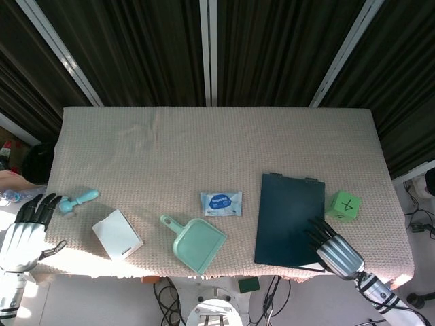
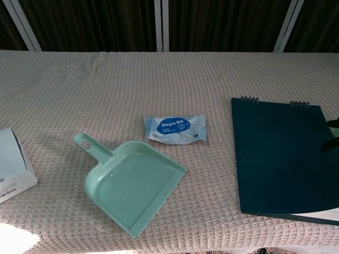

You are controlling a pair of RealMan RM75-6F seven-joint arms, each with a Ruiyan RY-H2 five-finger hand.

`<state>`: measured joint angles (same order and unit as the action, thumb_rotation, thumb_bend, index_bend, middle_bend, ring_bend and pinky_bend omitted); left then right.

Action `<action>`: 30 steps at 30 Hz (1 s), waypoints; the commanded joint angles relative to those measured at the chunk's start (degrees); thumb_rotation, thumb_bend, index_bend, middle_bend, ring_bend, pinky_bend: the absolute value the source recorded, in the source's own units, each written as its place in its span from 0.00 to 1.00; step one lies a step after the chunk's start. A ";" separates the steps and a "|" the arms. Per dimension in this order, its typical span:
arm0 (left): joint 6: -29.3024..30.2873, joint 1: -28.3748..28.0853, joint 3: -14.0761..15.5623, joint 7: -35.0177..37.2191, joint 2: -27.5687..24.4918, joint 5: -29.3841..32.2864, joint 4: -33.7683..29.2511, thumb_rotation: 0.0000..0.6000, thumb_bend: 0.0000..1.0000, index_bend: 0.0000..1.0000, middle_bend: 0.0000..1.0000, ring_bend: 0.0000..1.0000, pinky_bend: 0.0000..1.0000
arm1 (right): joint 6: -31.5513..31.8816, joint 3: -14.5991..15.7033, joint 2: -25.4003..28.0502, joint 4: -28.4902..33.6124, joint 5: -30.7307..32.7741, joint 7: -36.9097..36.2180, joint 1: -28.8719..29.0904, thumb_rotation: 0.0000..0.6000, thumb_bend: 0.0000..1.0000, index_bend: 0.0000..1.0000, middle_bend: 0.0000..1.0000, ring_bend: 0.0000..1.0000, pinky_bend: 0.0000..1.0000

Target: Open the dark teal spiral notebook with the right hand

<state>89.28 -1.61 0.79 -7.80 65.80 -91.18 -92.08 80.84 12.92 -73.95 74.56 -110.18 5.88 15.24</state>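
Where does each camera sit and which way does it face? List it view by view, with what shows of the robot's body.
Head view: high above the near edge, looking down on the whole table; shows the left hand and right hand.
Chest view: low at the near edge, looking across the table toward the curtain; only dark fingertips at the right edge.
Shared: the notebook, dustpan, wipes packet and white box.
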 commanded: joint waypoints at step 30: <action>-1.22 -0.03 -0.65 0.59 -0.77 1.88 0.19 1.00 0.03 0.09 0.08 0.05 0.14 | -18.90 -27.45 -9.91 -0.68 25.44 -0.29 18.43 1.00 0.54 1.00 0.34 0.01 0.00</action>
<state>88.19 -1.56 0.21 -7.25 65.01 -89.42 -91.94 70.13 -8.89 -81.84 75.09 -93.18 4.03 28.45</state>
